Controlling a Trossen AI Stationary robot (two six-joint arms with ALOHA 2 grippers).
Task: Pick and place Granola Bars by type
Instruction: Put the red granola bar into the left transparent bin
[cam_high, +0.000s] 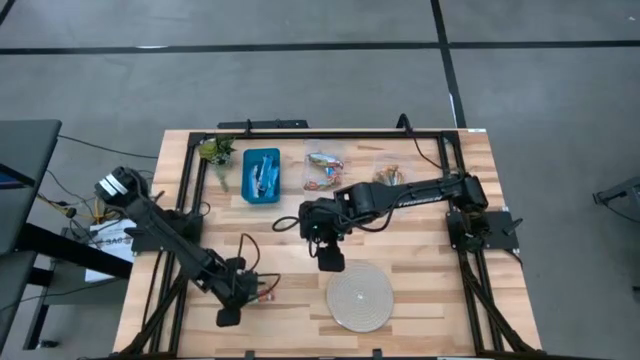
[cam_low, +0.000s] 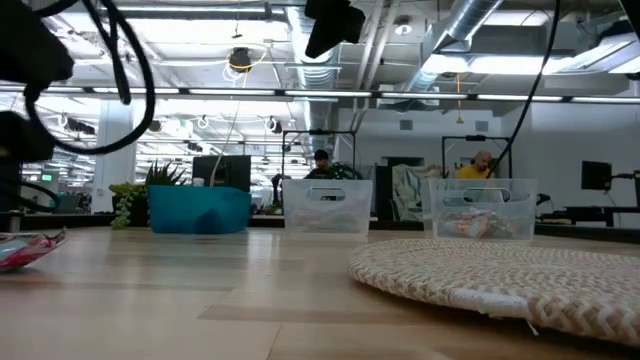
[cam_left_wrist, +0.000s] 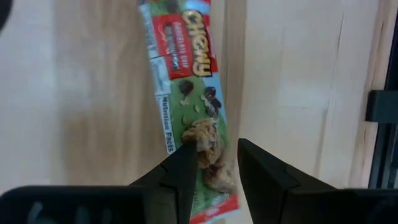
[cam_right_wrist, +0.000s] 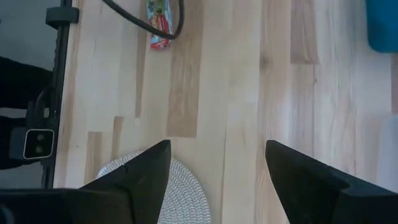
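While straddling the red-and-green foil-wrapped granola bar (cam_left_wrist: 189, 118) with the left gripper (cam_left_wrist: 211, 163), best to centre both fingers on the wrapper's narrow width before pinching, then lift straight up to avoid dragging foil across the light wooden table (cam_high: 420, 300). Fingers parted, 1 on each long edge, nothing clamped yet. Bar flat on the table near the 7 o'clock corner, long axis in line with the gripper's reach. Right gripper (cam_high: 331, 262) spread wide, empty, near table centre just 11 o'clock of the round white woven mat (cam_high: 360, 297).
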